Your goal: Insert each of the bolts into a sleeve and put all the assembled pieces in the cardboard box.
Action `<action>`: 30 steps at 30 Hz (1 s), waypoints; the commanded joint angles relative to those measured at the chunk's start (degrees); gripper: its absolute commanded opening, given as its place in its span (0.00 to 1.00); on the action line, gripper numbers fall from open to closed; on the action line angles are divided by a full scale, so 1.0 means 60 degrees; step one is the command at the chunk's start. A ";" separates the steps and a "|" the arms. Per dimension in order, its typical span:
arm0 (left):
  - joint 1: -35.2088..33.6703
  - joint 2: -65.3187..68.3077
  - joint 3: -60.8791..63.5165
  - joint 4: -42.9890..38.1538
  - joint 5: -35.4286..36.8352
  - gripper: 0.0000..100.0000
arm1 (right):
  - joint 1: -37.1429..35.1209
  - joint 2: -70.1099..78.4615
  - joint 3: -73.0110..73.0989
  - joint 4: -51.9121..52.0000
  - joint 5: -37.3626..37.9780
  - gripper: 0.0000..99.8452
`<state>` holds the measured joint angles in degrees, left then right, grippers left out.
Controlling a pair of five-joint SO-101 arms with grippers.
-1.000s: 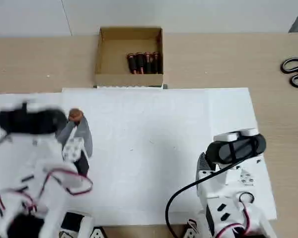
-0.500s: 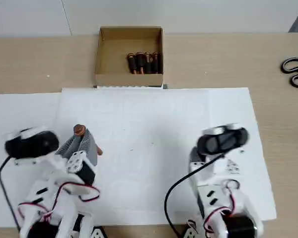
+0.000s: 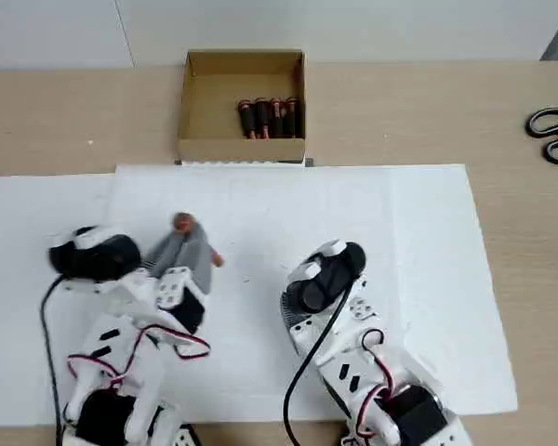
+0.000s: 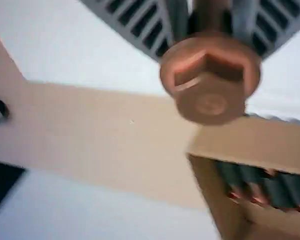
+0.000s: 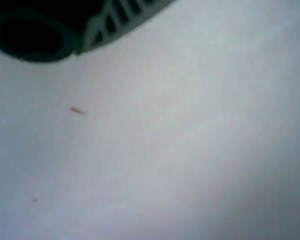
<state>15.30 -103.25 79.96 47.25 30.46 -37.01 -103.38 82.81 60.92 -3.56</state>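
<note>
Bolt (image 4: 210, 80), copper-coloured, hex-headed

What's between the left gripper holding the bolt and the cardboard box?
Just bare white sheet, by the high view: nothing lies between the left gripper with its bolt and the cardboard box.

Matt copper-toned metal bolt (image 4: 210, 80) — plain brown cardboard box (image 3: 209, 116).
</note>
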 commanded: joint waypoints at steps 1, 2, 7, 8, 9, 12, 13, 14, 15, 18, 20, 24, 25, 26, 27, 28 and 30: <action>0.0777 -0.0103 -0.0007 -0.0337 0.0425 0.01 | -0.0432 -0.0051 0.0059 -0.0403 -0.0088 0.00; 0.0967 -0.0088 0.0051 -0.0337 0.0586 0.01 | -0.0637 -0.0051 0.0073 -0.0403 -0.0073 0.00; 0.1670 -0.0103 0.0520 -0.0337 0.0733 0.01 | -0.1238 -0.0051 0.0073 -0.0476 -0.0073 0.00; 0.1788 -0.0103 0.0549 -0.0337 0.0733 0.01 | -0.1282 -0.0051 0.0073 -0.0476 -0.0059 0.00; 0.1875 -0.0103 0.0549 -0.0337 0.0733 0.01 | -0.1311 -0.0051 0.0088 -0.0476 0.0073 0.00; 0.2183 -0.0103 0.0520 -0.0352 0.0733 0.01 | -0.1326 -0.0081 0.0366 -0.0637 0.0484 0.00; 0.2242 -0.0103 0.0505 -0.0352 0.0733 0.01 | -0.1326 -0.0081 0.0469 -0.0755 0.0571 0.00; 0.2286 -0.0103 0.0505 -0.0352 0.0733 0.01 | -0.1326 -0.0081 0.0586 -0.0945 0.0601 0.00; 0.2286 -0.0103 0.0505 -0.0352 0.0733 0.01 | -0.1326 -0.0081 0.0689 -0.1165 0.0601 0.00; 0.2315 -0.0103 0.0505 -0.0352 0.0733 0.01 | -0.1326 -0.0066 0.0908 -0.1663 0.0601 0.00; 0.2315 -0.0103 0.0491 -0.0352 0.0718 0.01 | -0.1297 -0.0066 0.0967 -0.1722 0.0601 0.00; 0.2315 -0.0103 0.0491 -0.0352 0.0703 0.01 | -0.1282 -0.0066 0.0908 -0.1736 0.0601 0.00; 0.2315 -0.0103 0.0491 -0.0352 0.0703 0.01 | -0.1282 -0.0066 0.0894 -0.1736 0.0601 0.00; 0.2315 -0.0103 0.0491 -0.0352 0.0703 0.01 | -0.1282 -0.0066 0.0894 -0.1736 0.0601 0.00; 0.2315 -0.0103 0.0491 -0.0352 0.0703 0.01 | -0.1267 -0.0066 0.0894 -0.1736 0.0601 0.00; 0.2315 -0.0103 0.0491 -0.0337 0.0703 0.01 | -0.1267 -0.0066 0.0894 -0.1736 0.0601 0.00; 0.2315 -0.0103 0.0491 -0.0308 0.0703 0.01 | -0.1267 -0.0081 0.0791 -0.1810 0.0601 0.00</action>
<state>29.01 -103.25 83.65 46.90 34.42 -44.48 -103.38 89.05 52.04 -0.57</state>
